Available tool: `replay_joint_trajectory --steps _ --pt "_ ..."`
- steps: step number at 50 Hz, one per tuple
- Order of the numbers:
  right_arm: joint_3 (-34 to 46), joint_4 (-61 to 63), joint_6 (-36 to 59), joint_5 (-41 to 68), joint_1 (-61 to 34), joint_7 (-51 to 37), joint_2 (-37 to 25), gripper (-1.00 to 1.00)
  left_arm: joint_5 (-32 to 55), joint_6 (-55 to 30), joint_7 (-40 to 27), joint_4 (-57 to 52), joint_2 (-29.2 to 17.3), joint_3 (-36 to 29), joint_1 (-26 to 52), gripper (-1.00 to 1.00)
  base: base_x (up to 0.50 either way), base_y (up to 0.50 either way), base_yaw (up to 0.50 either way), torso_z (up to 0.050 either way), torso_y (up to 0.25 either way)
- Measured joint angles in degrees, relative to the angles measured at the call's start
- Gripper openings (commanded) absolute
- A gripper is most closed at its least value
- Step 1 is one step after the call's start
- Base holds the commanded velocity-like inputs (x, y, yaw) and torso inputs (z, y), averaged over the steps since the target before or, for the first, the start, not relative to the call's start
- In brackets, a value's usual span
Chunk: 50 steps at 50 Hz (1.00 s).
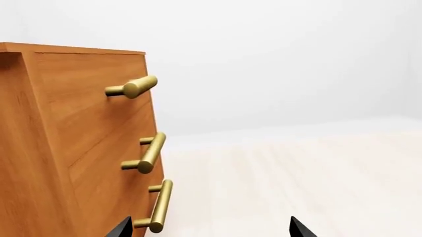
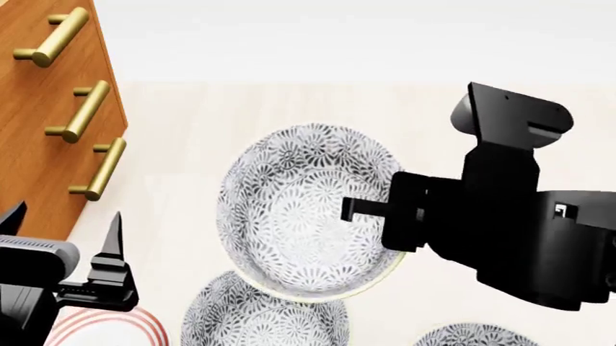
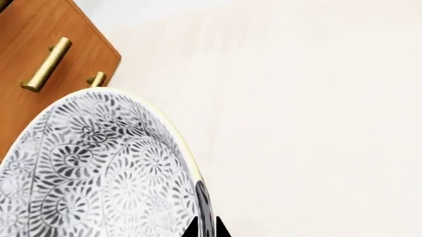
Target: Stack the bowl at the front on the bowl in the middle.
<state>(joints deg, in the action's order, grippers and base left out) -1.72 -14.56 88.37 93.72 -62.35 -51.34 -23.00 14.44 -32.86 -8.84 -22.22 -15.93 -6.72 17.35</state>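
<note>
We see the right gripper (image 2: 361, 210) at the centre right of the head view, clenched on the rim of a large patterned bowl (image 2: 298, 216), which fills the middle of that frame. In the right wrist view the same bowl (image 3: 92, 173) occupies the lower left, with a black fingertip (image 3: 204, 228) pressed against its rim at the bottom edge. Just below the held bowl in the head view, a second patterned bowl (image 2: 260, 321) lies partly under its lower edge; whether they touch, we cannot tell. A third patterned rim (image 2: 472, 336) shows at the bottom right.

At the lower left of the head view the left gripper (image 2: 63, 231) sits with its fingers spread wide and holding nothing. A wooden drawer cabinet (image 2: 39, 137) with brass handles (image 2: 89, 109) stands at the upper left, on the pale tabletop (image 2: 288, 108). A red-ringed plate (image 2: 106, 328) shows at the bottom left.
</note>
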Motion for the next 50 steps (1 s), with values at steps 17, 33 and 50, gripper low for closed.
replay_joint_trajectory --steps 17,33,50 --pt "8.1 3.6 -1.7 -0.4 3.8 5.3 -0.1 -1.0 1.0 -1.7 -1.1 -2.3 -0.2 0.5 0.4 1.0 0.0 0.0 0.0 0.0 0.001" --pt "14.3 4.3 -4.4 -5.5 5.7 13.1 0.3 -1.0 1.5 -2.2 -1.5 -2.3 -0.4 0.2 0.9 1.0 0.0 0.0 0.0 0.0 0.0" --pt "20.6 1.1 -8.9 -13.5 5.8 22.3 0.3 -1.0 1.5 -1.0 -1.8 -1.4 -0.5 -0.2 0.3 1.0 0.0 0.0 0.0 0.0 0.001"
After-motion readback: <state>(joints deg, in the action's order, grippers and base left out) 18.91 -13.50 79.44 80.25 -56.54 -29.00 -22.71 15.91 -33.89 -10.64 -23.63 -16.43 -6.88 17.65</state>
